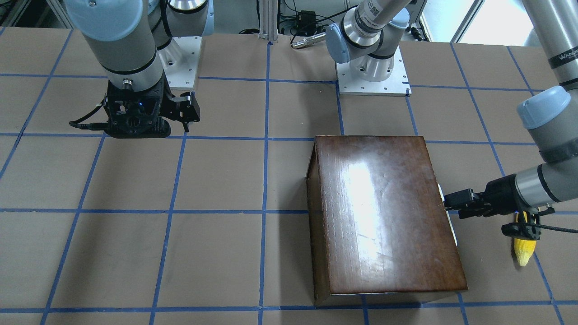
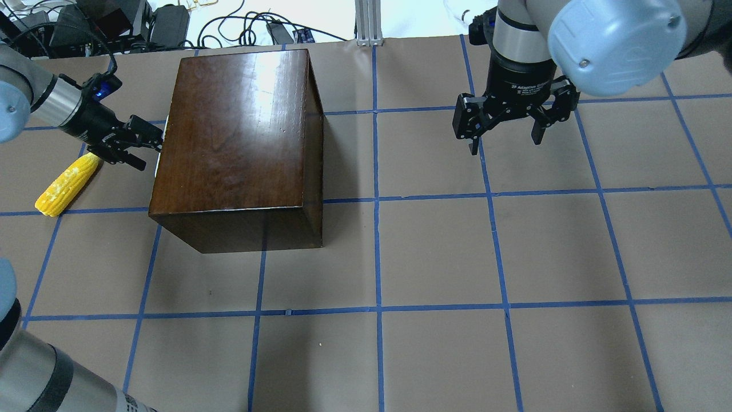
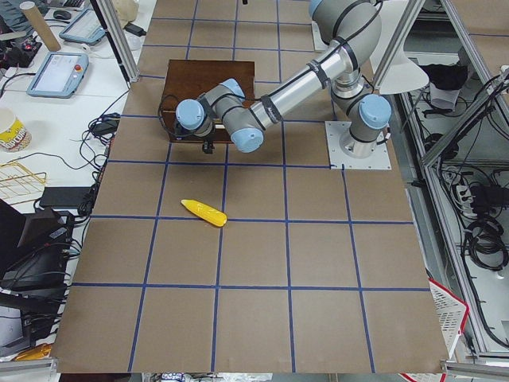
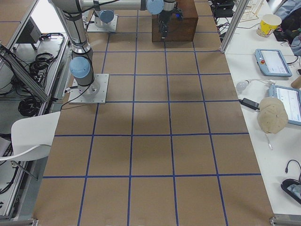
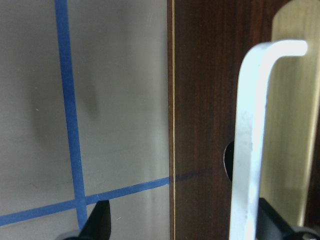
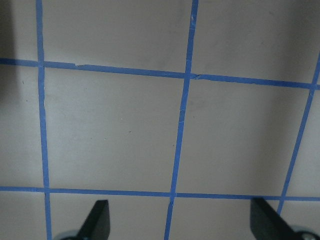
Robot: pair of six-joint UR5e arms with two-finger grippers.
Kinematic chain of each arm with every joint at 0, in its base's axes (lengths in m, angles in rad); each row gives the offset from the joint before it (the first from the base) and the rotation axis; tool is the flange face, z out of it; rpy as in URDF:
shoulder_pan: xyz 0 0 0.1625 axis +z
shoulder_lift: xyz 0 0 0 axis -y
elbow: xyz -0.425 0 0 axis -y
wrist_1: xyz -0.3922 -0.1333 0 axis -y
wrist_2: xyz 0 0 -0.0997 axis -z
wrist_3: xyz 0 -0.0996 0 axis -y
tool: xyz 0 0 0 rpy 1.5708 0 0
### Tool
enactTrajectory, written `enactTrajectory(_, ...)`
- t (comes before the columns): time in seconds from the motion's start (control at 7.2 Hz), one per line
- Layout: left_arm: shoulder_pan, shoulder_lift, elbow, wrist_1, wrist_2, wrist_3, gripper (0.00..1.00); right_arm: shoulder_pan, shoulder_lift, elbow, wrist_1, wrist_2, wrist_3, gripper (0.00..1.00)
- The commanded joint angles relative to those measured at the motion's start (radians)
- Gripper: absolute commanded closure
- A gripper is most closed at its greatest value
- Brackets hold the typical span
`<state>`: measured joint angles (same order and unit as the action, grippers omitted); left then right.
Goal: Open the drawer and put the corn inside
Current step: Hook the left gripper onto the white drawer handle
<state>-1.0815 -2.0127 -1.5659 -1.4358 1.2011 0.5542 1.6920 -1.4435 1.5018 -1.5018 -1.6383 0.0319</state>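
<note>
The glossy dark brown box (image 2: 234,131) stands on the table, also seen in the front view (image 1: 384,212). Its drawer is shut; the dark front panel (image 5: 205,125) with a white handle (image 5: 250,140) fills the right half of the left wrist view. My left gripper (image 2: 147,143) is open at that front. The handle stands between its fingertips (image 5: 100,222), close to the right one. The yellow corn (image 2: 66,186) lies on the table just beside the left gripper, apart from the box, and shows in the front view (image 1: 524,250). My right gripper (image 2: 506,143) is open and empty above bare table.
The table is brown paper with a blue tape grid (image 6: 182,125). Both arm bases (image 1: 372,72) stand at the robot's edge. Benches with tablets, a cup and cables (image 3: 56,72) lie beyond the table's edges.
</note>
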Motion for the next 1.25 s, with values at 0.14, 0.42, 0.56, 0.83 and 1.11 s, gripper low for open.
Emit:
enactTrajectory(0.14,-0.002,-0.015,0.001,0.0,-0.023,0.0,0.0,0.0,0.0,0.0,0.0,0.0,0.0,0.0)
enactTrajectory(0.42,0.0,-0.024,0.001,0.0,-0.034,0.004,0.0,0.0,0.0,0.0,0.0,0.0,0.0,0.0)
enactTrajectory(0.56,0.0,-0.024,0.001,0.002,-0.029,0.004,0.0,0.0,0.0,0.0,0.0,0.0,0.0,0.0)
enactTrajectory(0.83,0.0,-0.024,0.003,0.012,-0.028,0.044,0.0,0.0,0.0,0.0,0.0,0.0,0.0,0.0)
enactTrajectory(1.11,0.002,-0.024,0.003,0.018,-0.025,0.044,0.0,0.0,0.0,0.0,0.0,0.0,0.0,0.0)
